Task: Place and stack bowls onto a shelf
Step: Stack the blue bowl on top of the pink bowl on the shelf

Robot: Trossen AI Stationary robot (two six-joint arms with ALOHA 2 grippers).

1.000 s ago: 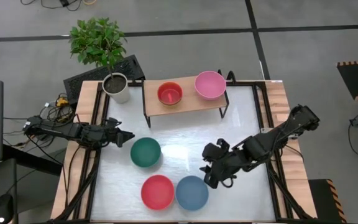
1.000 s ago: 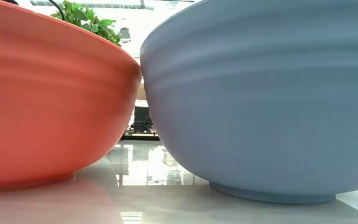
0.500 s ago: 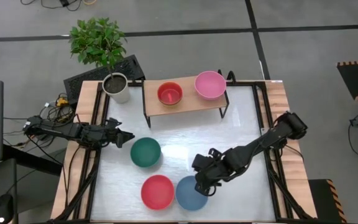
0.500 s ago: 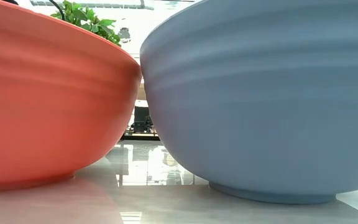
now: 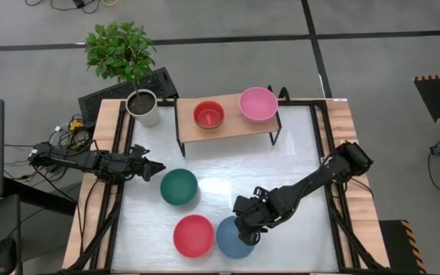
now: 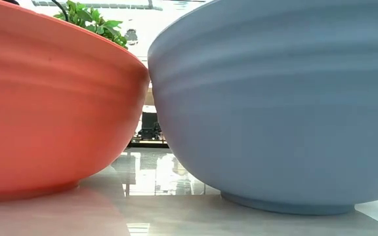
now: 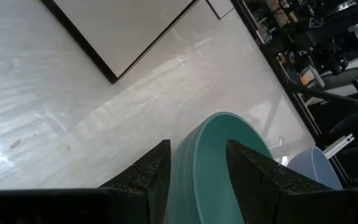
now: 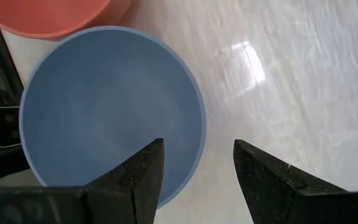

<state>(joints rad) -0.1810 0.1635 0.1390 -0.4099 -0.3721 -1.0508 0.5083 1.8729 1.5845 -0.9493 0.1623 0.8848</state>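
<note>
White tabletop [image 5: 296, 153] from above: shelf [image 5: 235, 124] at the far edge carries a small red bowl [image 5: 208, 114] and a pink bowl [image 5: 258, 103]. Dark green bowl [image 5: 179, 186], big red bowl [image 5: 193, 234] and blue bowl [image 5: 231, 241] sit on the table. Over the last second I see the right gripper [image 5: 247, 227] swing in from beside the blue bowl to right over its near-right rim. Left gripper [image 5: 155, 169] hasn't budged, parked just left of the dark green bowl.

Low view: big red bowl [image 6: 51, 105] and blue bowl [image 6: 281, 98] fill the frame, nearly touching, both flat on the table. Nothing lifted yet.

Left wrist: fingers [image 7: 151, 174] spread, dark green bowl rim [image 7: 219, 158] between them, no grip I can confirm.

Right wrist: fingers [image 8: 145, 168] spread wide, straddling the blue bowl [image 8: 104, 106] rim, not clamped.

My read: right arm is lined up for a rim pinch; blue bowl goes next.
</note>
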